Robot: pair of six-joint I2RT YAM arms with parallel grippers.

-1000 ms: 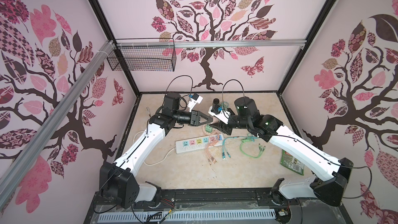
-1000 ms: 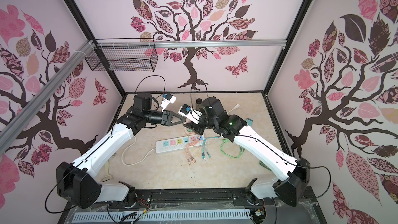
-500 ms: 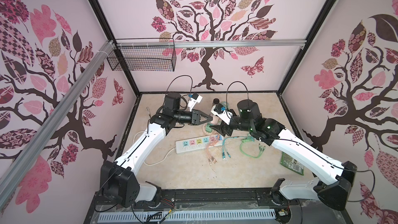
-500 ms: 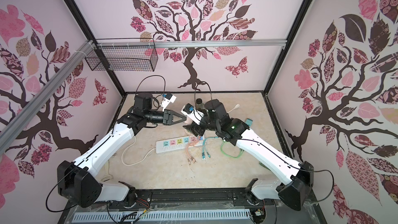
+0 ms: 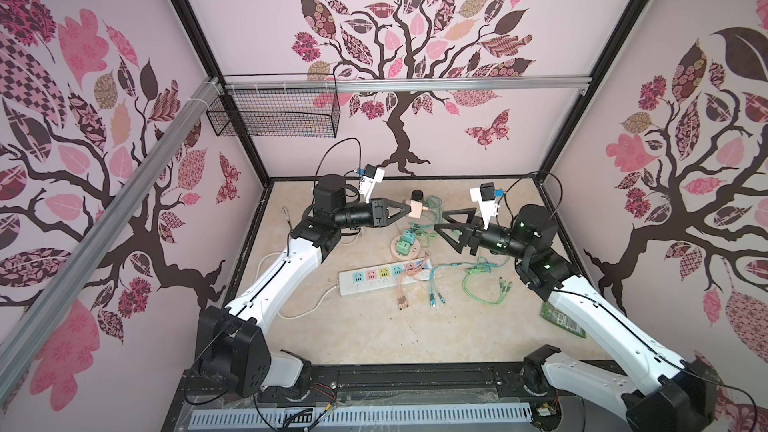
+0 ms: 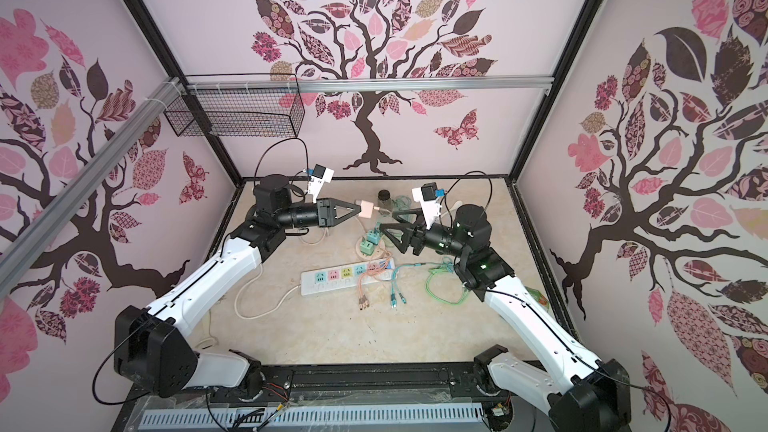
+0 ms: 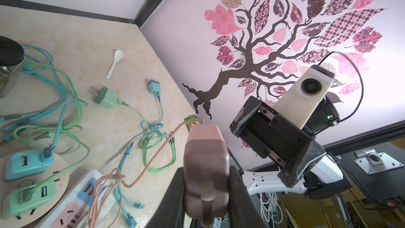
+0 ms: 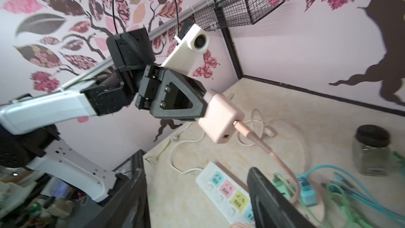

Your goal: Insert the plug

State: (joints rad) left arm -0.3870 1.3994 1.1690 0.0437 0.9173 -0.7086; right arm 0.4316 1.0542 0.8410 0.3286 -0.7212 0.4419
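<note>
Pink plug [image 5: 414, 209]: held clear of the table at the tip of the left gripper [image 5: 405, 207], near the centre in both top views. The left gripper is closed on it. Its two black fingers [image 8: 182, 113] clamp the rear end from opposite sides, and in the left wrist view the plug [image 7: 206, 167] fills the gap between them. A pink cable [image 8: 252, 138] is seated in a port on the plug's free face and hangs down toward the table.

Power strip [image 5: 376, 278]: lies flat on the table, nearer the arm bases, coloured sockets up, well apart from the plug.

Wooden disc [image 5: 395, 249]: carries green and teal adapters [image 5: 405, 243] and sits on the table between the strip and the raised plug.

Dark-lidded jar [image 5: 417, 195]: stands on the table toward the back wall, beyond the plug.

Right gripper [image 5: 439, 221]: raised, right of centre, pointing toward the plug, near it but not touching. Its jaws stand well apart with nothing between them.
</note>
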